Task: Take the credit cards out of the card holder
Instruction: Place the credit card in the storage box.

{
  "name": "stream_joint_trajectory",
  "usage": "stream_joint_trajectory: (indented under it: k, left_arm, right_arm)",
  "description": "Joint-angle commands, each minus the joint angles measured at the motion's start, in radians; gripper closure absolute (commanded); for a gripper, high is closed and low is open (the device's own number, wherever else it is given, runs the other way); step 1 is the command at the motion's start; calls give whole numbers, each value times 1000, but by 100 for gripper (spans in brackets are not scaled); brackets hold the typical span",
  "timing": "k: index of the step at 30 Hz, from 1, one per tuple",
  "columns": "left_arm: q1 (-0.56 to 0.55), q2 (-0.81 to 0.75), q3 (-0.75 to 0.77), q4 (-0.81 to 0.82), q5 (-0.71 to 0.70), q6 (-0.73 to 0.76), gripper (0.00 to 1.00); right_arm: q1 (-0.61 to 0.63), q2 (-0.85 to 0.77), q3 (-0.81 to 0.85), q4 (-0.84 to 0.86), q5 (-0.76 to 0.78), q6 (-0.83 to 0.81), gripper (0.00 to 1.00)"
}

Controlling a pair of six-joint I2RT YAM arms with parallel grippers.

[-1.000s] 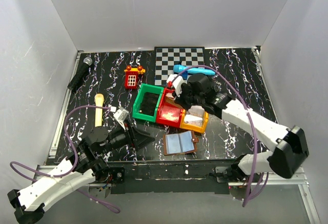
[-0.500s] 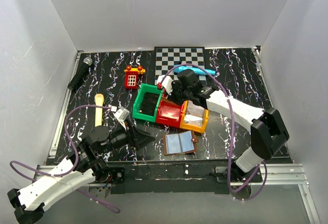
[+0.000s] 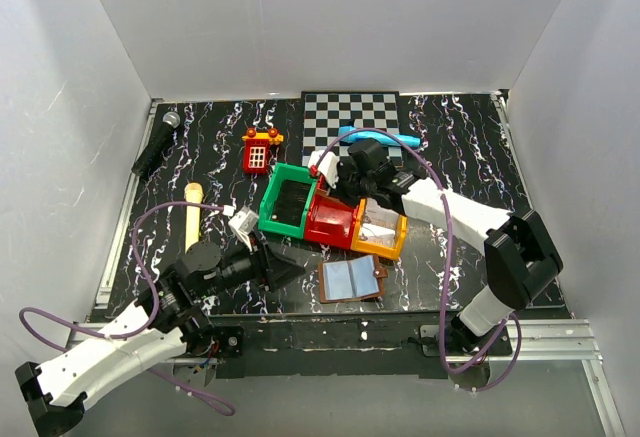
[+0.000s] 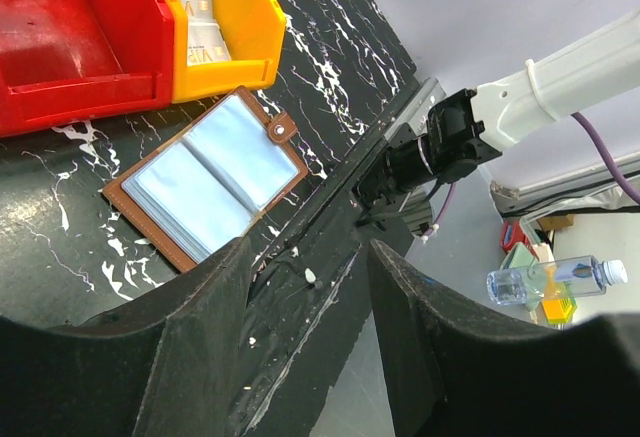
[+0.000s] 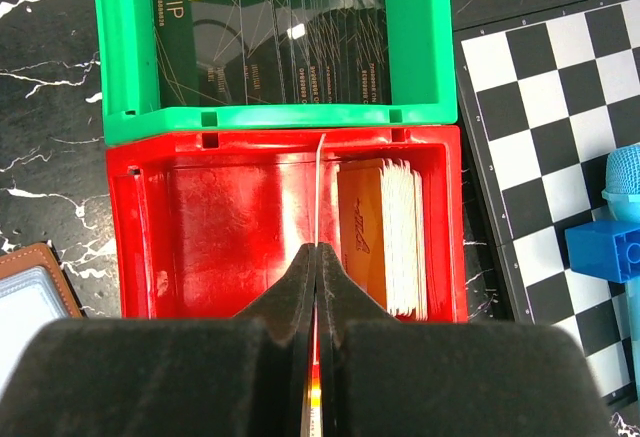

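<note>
The card holder [image 3: 352, 279] lies open on the table near the front edge, brown with pale blue pockets; it also shows in the left wrist view [image 4: 205, 187] and at the edge of the right wrist view [image 5: 30, 292]. My right gripper [image 3: 340, 187] hangs over the red bin [image 3: 332, 222] and is shut on one thin credit card [image 5: 319, 182], seen edge-on above the bin floor. A stack of tan cards [image 5: 385, 237] stands in that bin. My left gripper [image 3: 290, 272] is open and empty, just left of the card holder, its jaws [image 4: 308, 247] spread over the table's front edge.
A green bin [image 5: 270, 122] holds black VIP cards. An orange bin [image 3: 380, 232] holds pale cards. A checkerboard [image 3: 350, 122], blue toy [image 3: 378, 138], red toy phone [image 3: 258, 153], black microphone [image 3: 157, 143] and yellow-handled tool [image 3: 193, 212] lie around. White walls enclose the table.
My right gripper has moved down over the red bin, card in its jaws. My left gripper has crept slightly forward and right towards the card holder.
</note>
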State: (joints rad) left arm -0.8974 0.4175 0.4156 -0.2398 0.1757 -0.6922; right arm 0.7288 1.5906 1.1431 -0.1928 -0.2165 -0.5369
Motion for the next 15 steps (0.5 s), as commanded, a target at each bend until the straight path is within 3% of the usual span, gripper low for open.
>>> stream_joint_trajectory:
  k: [1, 15]
  left_arm:
    - [5, 27, 8, 33, 16, -4, 51]
    - [6, 30, -6, 46, 18, -6, 51]
  right_arm:
    - [-15, -6, -28, 46, -20, -14, 99]
    - [-25, -49, -37, -34, -55, -34, 99]
